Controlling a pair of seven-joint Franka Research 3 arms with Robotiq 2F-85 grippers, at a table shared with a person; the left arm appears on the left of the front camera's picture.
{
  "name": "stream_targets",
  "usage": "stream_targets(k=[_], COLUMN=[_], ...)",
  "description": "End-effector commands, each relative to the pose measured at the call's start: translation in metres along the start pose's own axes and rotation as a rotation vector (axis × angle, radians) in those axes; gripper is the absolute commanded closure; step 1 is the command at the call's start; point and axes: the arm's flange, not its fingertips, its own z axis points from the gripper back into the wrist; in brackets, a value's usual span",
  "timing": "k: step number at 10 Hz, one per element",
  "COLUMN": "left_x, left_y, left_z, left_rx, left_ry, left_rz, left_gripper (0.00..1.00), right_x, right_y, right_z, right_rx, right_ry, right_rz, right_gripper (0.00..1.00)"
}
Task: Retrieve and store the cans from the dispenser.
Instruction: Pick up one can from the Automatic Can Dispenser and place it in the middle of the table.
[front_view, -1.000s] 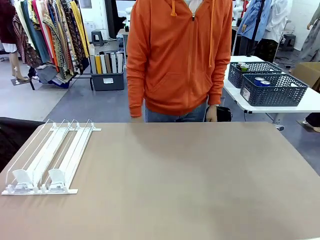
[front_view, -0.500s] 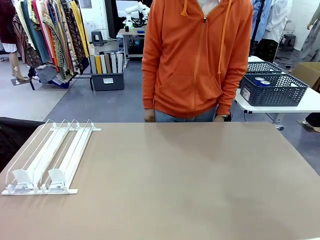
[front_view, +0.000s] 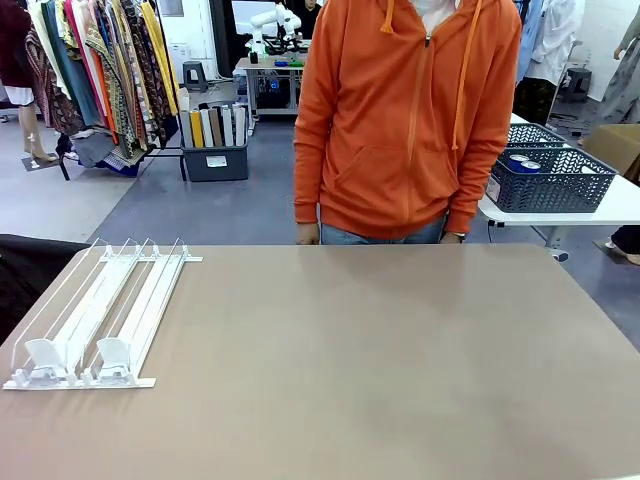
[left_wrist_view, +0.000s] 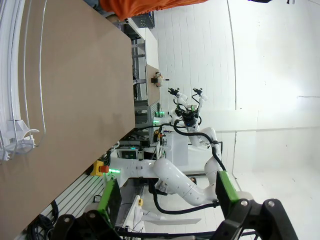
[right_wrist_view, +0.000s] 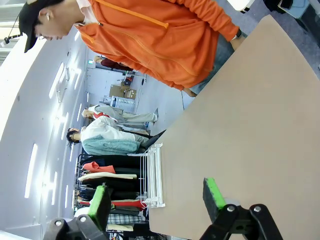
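The surface (front_view: 380, 360) lies bare across its middle and right; only the dispenser (front_view: 95, 315) occupies the left edge, and a person (front_view: 405, 120) stands at the far side.

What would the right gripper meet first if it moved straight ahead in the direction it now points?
Probably the dispenser: between the open right gripper's fingers lie the dispenser and the table's edge, with the bare tabletop off to one side. Depth is unclear.

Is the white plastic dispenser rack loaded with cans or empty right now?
Empty: the white and clear plastic dispenser rack shows bare lanes from back to front stops, no cans in them.
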Motion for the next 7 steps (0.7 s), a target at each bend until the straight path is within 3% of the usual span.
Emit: stream_targets(k=[1,7], left_x=[-0.0041,-0.0041], left_y=[-0.0031,-0.0031], left_z=[-0.0007,-0.0007], left_rx=[-0.009,-0.009], left_ry=[0.003,0.003], left_rz=[-0.004,-0.004], left_gripper=[0.0,0.0], right_x=[0.0025,0.0025], right_y=[0.0016,0.0016], right_z=[-0.0026,-0.0026], right_rx=[0.03,0.03], right_ry=[-0.018,-0.018], right_rz=[0.024,0.024], right_gripper=[0.0,0.0])
